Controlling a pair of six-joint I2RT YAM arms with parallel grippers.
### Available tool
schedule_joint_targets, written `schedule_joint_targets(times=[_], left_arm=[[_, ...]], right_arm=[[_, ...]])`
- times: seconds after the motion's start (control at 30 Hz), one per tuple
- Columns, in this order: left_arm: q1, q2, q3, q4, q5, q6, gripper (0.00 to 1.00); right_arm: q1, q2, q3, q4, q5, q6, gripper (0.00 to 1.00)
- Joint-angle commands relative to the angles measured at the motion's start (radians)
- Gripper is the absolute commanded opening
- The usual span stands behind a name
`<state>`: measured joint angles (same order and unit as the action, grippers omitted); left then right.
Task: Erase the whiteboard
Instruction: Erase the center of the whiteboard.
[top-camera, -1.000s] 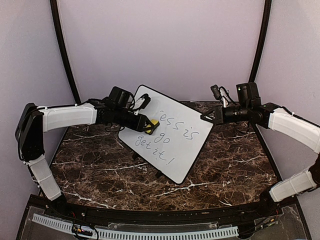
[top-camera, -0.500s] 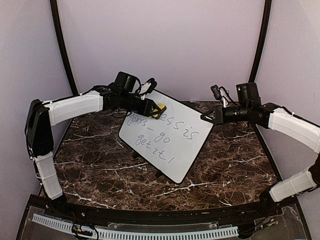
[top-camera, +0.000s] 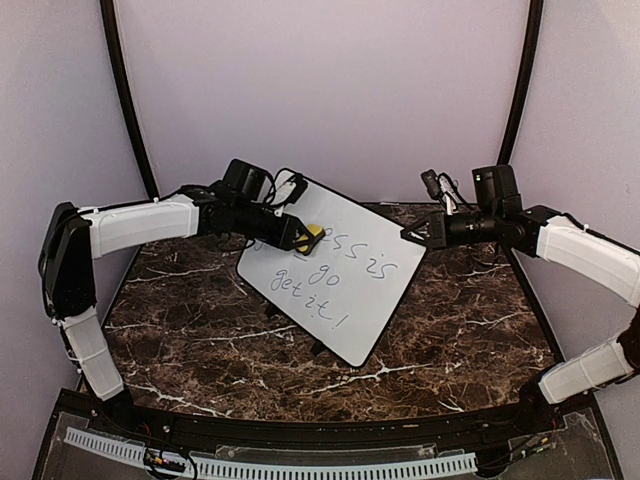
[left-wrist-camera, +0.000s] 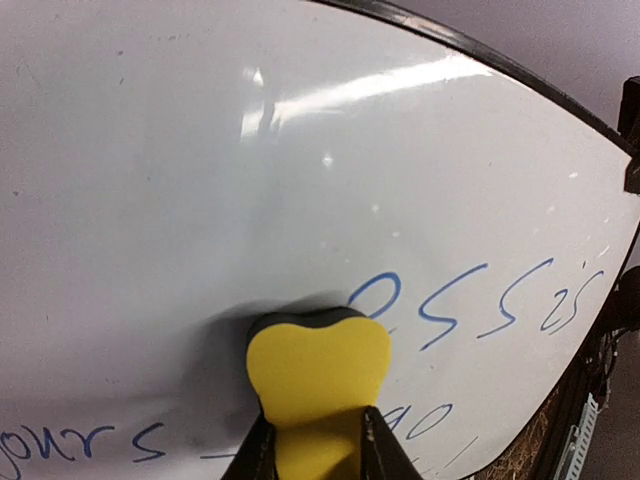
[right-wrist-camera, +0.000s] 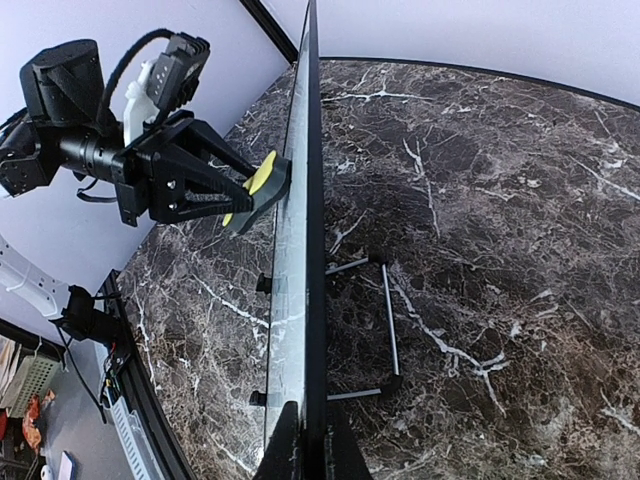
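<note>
Though it takes up most of the view, the dark, white-veined marble-patterned table (top-camera: 200, 340) serves only as footing. On it, about mid-table, stands the large, glossy white rectangular whiteboard (top-camera: 385, 295) with its thin black frame. It is propped at a tilt on a thin silver-grey rod stand (right-wrist-camera: 385, 320).

Finding: my right gripper (top-camera: 410, 238) is clamped tight on the frame at the board's far right corner, one finger on each face. My left gripper (top-camera: 300, 238) is closed narrowly on a small yellow eraser block (left-wrist-camera: 318, 365). The block's dark pad is tilted, with only its edge against the upper part of the board.

Blue handwriting (top-camera: 345, 262) runs across the middle and lower board, and the area above the block reads clean.

Assessment: the board looks thin, stiff and light. I judge it would rock or skid on that slight stand under wiping pressure. The gloss offers no purchase on the face, so the frame edge is the proper hold, on the side away from the stroke.
</note>
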<state>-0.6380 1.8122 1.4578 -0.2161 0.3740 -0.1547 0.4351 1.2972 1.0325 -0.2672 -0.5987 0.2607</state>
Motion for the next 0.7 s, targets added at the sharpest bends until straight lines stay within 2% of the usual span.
schedule_joint_targets(times=[0.0,0.2,0.5,0.67], left_arm=[[-0.007,-0.029,-0.101,-0.033,-0.014,-0.014,0.12],[-0.017,-0.018,-0.093,-0.013,-0.009,-0.017,0.12],[-0.018,0.067,0.112,-0.040,-0.028,0.005,0.12],[-0.018,0.083,0.137,-0.059,-0.039,0.017,0.12]], right_arm=[[0.045,-0.004,0.018,0.065,-0.074,-0.135,0.00],[0.047,0.000,0.022,0.061,-0.076,-0.135,0.00],[0.047,-0.001,0.020,0.059,-0.074,-0.135,0.00],[0.047,0.001,0.020,0.060,-0.075,-0.136,0.00]])
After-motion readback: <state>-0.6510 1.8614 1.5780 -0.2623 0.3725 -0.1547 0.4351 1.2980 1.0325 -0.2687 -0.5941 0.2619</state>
